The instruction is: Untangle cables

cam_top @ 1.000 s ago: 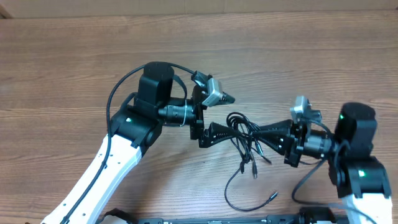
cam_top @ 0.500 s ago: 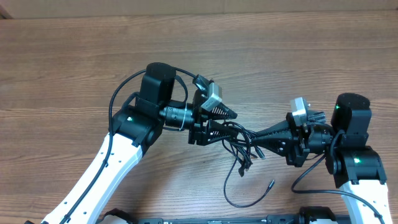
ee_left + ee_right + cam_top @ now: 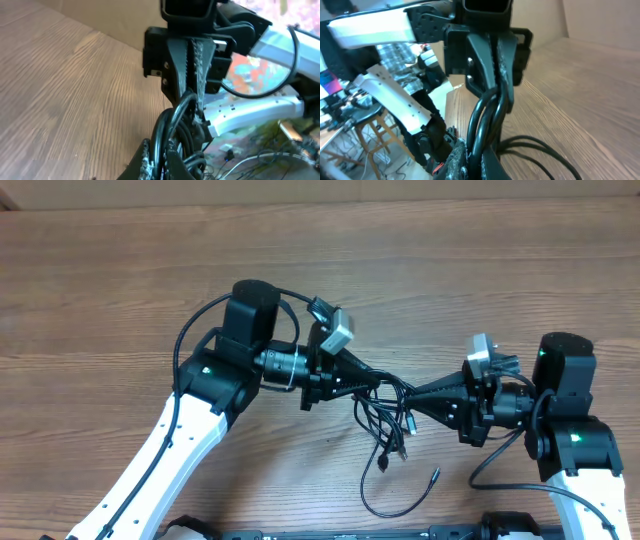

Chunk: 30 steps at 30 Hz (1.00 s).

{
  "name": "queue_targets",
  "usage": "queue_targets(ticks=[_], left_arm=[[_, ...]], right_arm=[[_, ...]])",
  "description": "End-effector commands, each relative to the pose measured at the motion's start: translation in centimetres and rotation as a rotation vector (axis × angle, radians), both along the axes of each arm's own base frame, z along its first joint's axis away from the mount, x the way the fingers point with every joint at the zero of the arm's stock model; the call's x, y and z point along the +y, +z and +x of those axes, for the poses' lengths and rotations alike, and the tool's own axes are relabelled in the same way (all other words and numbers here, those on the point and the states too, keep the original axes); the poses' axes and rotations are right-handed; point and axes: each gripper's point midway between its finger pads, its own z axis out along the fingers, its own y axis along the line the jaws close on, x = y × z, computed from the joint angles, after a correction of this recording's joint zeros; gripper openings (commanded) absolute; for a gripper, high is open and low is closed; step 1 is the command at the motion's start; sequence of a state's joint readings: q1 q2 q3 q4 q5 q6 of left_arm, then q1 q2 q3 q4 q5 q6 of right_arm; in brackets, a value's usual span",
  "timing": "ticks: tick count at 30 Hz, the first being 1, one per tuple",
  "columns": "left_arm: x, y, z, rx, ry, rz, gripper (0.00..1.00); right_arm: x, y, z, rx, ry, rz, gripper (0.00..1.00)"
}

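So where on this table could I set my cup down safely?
The table is bare along its far edge, beyond both arms, and left of the left arm. The middle is crowded: the left hand and the right hand both grip the cables there, loose ends trailing toward the near edge.

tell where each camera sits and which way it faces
overhead: fixed above, looking down at the table; left arm, right arm, left gripper and right gripper shut on the cables.
left wrist: on the left arm, facing along its own fingers toward the right gripper.
right wrist: on the right arm, facing the left gripper past its own fingers.
shared: both wrist views show the cables between the two grippers.
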<state>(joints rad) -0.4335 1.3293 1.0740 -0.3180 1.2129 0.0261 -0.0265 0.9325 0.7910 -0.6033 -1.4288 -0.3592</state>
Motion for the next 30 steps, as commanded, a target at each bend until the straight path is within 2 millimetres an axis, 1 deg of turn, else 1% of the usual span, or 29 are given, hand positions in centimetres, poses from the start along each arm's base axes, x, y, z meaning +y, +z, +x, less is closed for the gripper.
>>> queue_targets(ticks=[1, 3, 4, 8, 11, 12, 13, 14, 15, 17, 18, 19, 20, 21, 22, 25, 26, 27, 28, 30], left_arm=[[1.2, -0.3, 2.9, 0.084, 0.144, 0.037, 0.04], [1.4, -0.3, 3.2, 0.098, 0.159, 0.038, 0.04], [1.4, -0.3, 3.4, 0.091, 0.168, 0.04, 0.04], [1.4, -0.2, 3.6, 0.077, 0.174, 0.038, 0.04], [1.4, -0.3, 3.6, 0.054, 0.169, 0.038, 0.04], [1.4, -0.2, 3.6, 0.051, 0.168, 0.037, 0.04], [1.4, -0.3, 3.6, 0.044, 0.166, 0.038, 0.04], [1.4, -0.4, 3.5, 0.034, 0.162, 0.04, 0.04], [1.4, -0.5, 3.4, 0.029, 0.159, 0.044, 0.04], [1.5, -0.8, 3.2, 0.032, 0.153, 0.054, 0.04], [1.5, -1.0, 3.1, 0.04, 0.153, 0.059, 0.04], [1.6, -1.1, 3.0, 0.051, 0.152, 0.064, 0.04], [1.6, -1.2, 3.0, 0.055, 0.152, 0.066, 0.04], [1.6, -1.3, 2.8, 0.065, 0.148, 0.07, 0.04], [1.4, -1.4, 2.6, 0.071, 0.142, 0.073, 0.04], [0.4, -1.6, 1.1, 0.063, 0.089, 0.083, 0.04], [-0.6, -1.6, 0.1, 0.059, 0.051, 0.083, 0.04], [-0.9, -1.6, -0.4, 0.056, 0.034, 0.083, 0.04], [-1.4, -1.5, -1.0, 0.052, 0.014, 0.081, 0.04], [-1.7, -1.5, -1.4, 0.048, 0.0, 0.079, 0.04]], right_arm=[[-0.2, -0.5, 0.3, 0.019, -0.04, -0.035, 0.04], [-0.3, -1.4, 0.4, 0.041, -0.063, -0.067, 0.04], [-0.4, -2.3, 0.2, 0.058, -0.077, -0.096, 0.04], [-1.0, -4.0, 0.8, 0.111, -0.143, -0.175, 0.04], [-1.1, -4.3, 0.9, 0.117, -0.153, -0.187, 0.04], [-1.1, -4.3, 0.9, 0.117, -0.153, -0.187, 0.07], [-1.1, -4.2, 0.9, 0.115, -0.154, -0.187, 0.22], [-1.1, -4.2, 1.0, 0.11, -0.154, -0.187, 0.4], [-1.1, -4.1, 1.0, 0.104, -0.154, -0.186, 0.52], [-1.1, -4.0, 1.2, 0.091, -0.155, -0.185, 0.62], [-1.0, -3.9, 1.2, 0.085, -0.155, -0.181, 0.64], [-1.0, -3.2, 1.6, 0.071, -0.155, -0.16, 0.68], [-0.8, -2.7, 1.7, 0.047, -0.143, -0.141, 0.7], [-0.7, -1.9, 1.7, -0.003, -0.123, -0.117, 0.75], [-0.6, -1.7, 1.7, -0.017, -0.119, -0.113, 0.77], [-0.6, -1.2, 2.0, -0.059, -0.118, -0.109, 0.78], [-0.6, -1.1, 1.9, -0.062, -0.111, -0.103, 0.78], [-0.6, -1.1, 1.9, -0.061, -0.109, -0.101, 0.76], [-0.6, -1.1, 1.8, -0.058, -0.108, -0.1, 0.68], [-0.6, -1.2, 1.8, -0.054, -0.107, -0.1, 0.44]])
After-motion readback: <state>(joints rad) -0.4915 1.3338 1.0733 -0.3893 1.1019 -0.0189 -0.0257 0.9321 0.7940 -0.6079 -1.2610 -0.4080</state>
